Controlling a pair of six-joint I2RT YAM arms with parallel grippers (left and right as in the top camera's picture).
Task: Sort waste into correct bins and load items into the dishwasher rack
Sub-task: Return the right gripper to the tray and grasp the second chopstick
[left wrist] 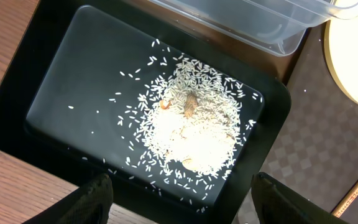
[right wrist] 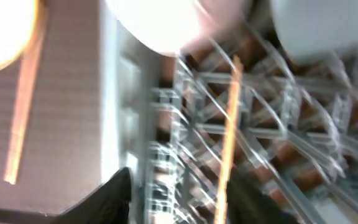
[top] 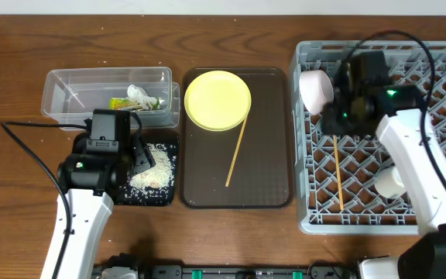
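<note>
Over the black tray (left wrist: 55, 93), left pincer (left wrist: 182, 185) spread wide and holding nothing, rice grains (left wrist: 194, 134) heaped below. Beside it, clear tub (top: 76, 89) with the snack wrapper (top: 122, 102) inside. On the brown serving tray (top: 269, 170), yellow plate (top: 217, 101) and one chopstick (top: 237, 151), not yet loaded. At the dishwasher rack (top: 432, 70), right pincer (top: 334, 128) at the top end of the second chopstick (top: 337, 174). Parted, not gripping, wrist view smeared. Could slip through the lattice if dropped askew. Could knock the tilted white bowl (top: 316, 89) when pulling away. Small white cup (top: 389, 180) half under the arm. Blue bowl beside the white one. White scrap (top: 136, 93) hard to separate from the wrapper.
</note>
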